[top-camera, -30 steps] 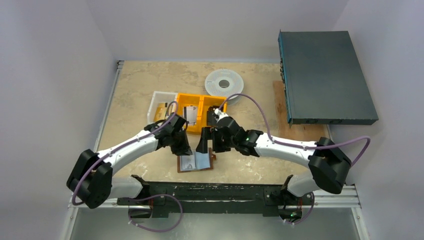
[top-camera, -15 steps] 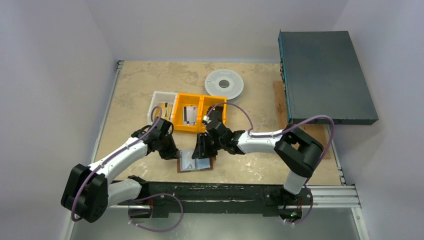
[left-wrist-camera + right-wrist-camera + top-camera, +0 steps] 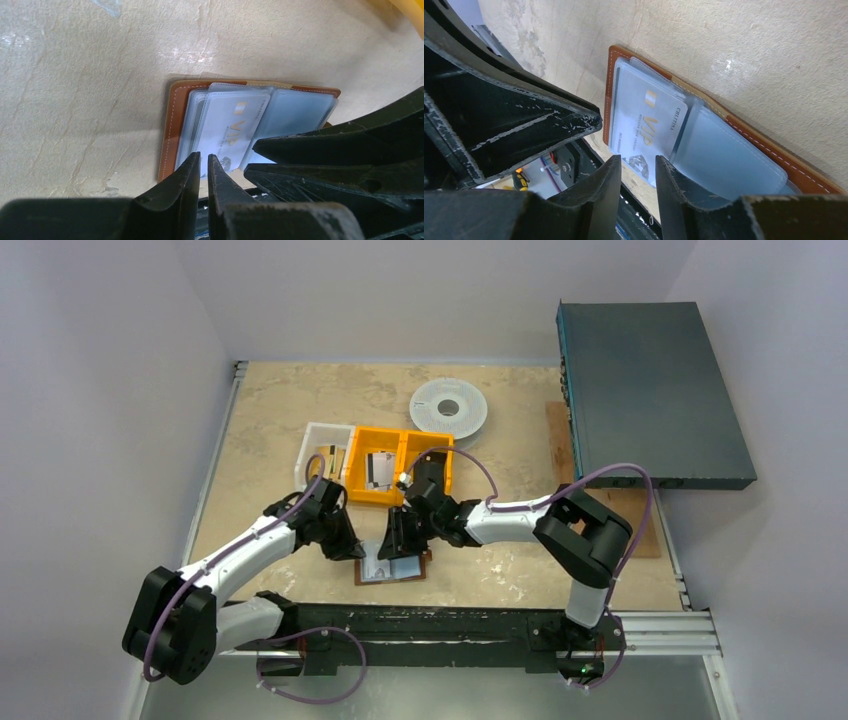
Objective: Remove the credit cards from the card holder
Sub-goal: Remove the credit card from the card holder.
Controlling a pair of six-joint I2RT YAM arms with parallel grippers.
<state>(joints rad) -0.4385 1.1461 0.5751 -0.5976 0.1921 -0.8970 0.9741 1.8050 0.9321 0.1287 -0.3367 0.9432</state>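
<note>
– Checking the card holder – where's it at?
– Flat on the table, twd the near edge, btwn the two arms, on the near side of the orange bins. Lies open, pale inner face up, brown border round it.
– And the credit cards?
– In the clear sleeves, on the holder's left half as seen from the top cam. Top one's whitish w/ gold "VIP" lettering and sits a bit askew. Others under it, can't count 'em.
– What abt the left gripper?
– Nearly closed, only a thin slit btwn the fingers. Tips over the holder's left edge, by the VIP card. Can't tell if it's pinching anything.
– And the right gripper?
– Narrow, but fingers apart w/ a clear gap. Tips at the near end of the VIP card, card end showing thru the gap. Touching or not, can't tell.
– The two relative to each other?
– Right beside each other, both low over the holder.
</note>
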